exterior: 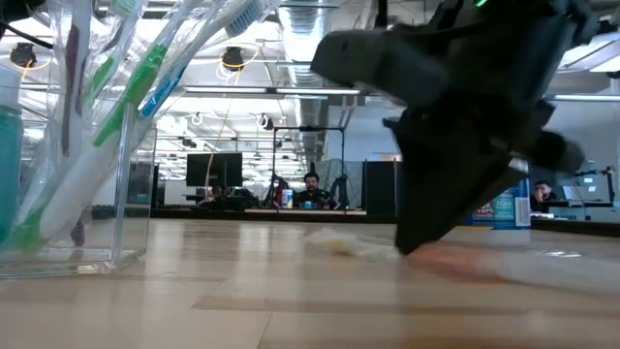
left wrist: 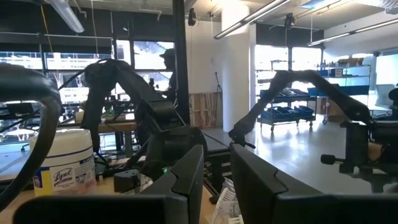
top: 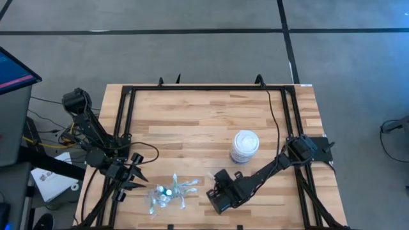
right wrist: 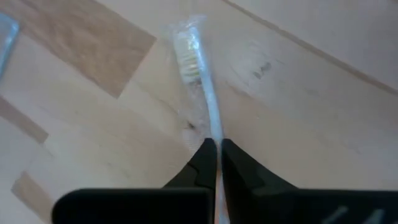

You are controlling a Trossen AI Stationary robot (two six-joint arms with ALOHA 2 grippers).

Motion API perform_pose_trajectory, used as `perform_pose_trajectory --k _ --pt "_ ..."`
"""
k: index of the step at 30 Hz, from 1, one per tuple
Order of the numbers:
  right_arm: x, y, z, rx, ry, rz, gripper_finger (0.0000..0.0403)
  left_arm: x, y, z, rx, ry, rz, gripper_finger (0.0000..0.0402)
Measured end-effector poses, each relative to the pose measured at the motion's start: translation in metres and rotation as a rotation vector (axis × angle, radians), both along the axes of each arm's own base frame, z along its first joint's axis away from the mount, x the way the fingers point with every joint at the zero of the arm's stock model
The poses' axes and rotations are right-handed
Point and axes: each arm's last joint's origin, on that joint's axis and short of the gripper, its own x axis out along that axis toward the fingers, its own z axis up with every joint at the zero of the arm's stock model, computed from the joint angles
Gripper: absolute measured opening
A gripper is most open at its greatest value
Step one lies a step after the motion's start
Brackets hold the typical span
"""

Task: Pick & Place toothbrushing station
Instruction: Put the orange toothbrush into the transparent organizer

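Observation:
A slim pale toothbrush [right wrist: 198, 81] in a clear wrapper lies flat on the wooden table, its bristle head away from my right gripper [right wrist: 217, 148], which is shut on it near the table's front middle [top: 216, 190]. To the left stands a clear box [exterior: 77, 194] with several toothbrushes leaning in it, blue and green accents showing; from above it is a crinkly clear cluster [top: 166, 195]. My left gripper [top: 133, 174] waits at the table's left front edge beside that cluster, its fingers apart with nothing between them. My right gripper pinches the toothbrush's handle [right wrist: 215, 134] between its two fingertips. The fingers slant down from above, in line with the brush, which runs on away from them. The brush lies on the table, its head [right wrist: 186, 53] resting on the wood.
A white tub of wipes [top: 245, 145] stands right of centre, close to my right arm. A black frame [top: 192, 88] runs round the table's far and side edges. Bare wood spreads across the far half. The wipes tub [left wrist: 65, 165] shows beyond my left gripper.

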Motion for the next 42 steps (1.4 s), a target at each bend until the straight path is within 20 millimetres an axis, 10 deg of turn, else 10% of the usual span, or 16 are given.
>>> perform_pose_trajectory --k 42 --pt "-0.014 0.028 0.128 -0.447 -0.116 0.081 0.0000 0.000 0.000 0.000 -0.002 0.001 -0.001 0.0076"
